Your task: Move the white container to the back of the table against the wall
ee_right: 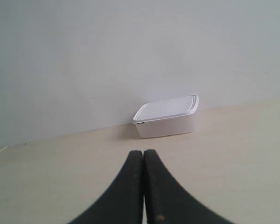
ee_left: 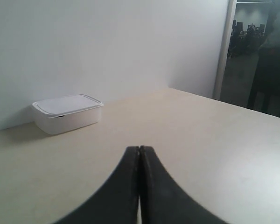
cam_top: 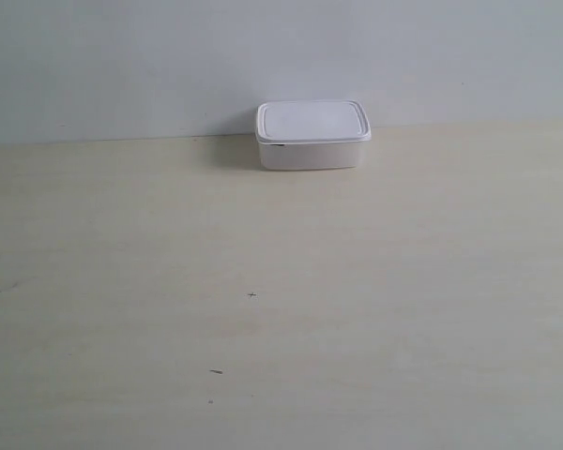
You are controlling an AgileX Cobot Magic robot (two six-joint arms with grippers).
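We see the white container (cam_top: 312,136) standing upright on the table (cam_top: 403,309), at its far edge where the wall (cam_top: 122,56) rises. Its back side is right at the wall, though we cannot tell whether the two actually touch. Its flat, rimmed lid (cam_top: 311,121) sits closed on top, level and covering the whole box. The walls are opaque, so we cannot say what is inside, if anything. A soft shadow lies on the table just beside the container. In front of the container the table runs broad and pale cream with a faint grain. Well in front of the container we find a few tiny dark marks: a small cross (cam_top: 252,295), a short dash (cam_top: 216,372) and a thin streak (cam_top: 2,291) off toward the exterior view's left edge. Behind the container the wall is plain, smooth and pale grey-white. In the left wrist view the wall ends, well away from the container, at a pale upright post (ee_left: 224,46). Past the post is a dim room (ee_left: 259,56), an office with computer monitors. The left gripper (ee_left: 139,151) has its dark fingers pressed together with nothing between them. It is above bare table, well apart from the container. The right gripper (ee_right: 143,153) is likewise closed on nothing and faces the container from a distance.
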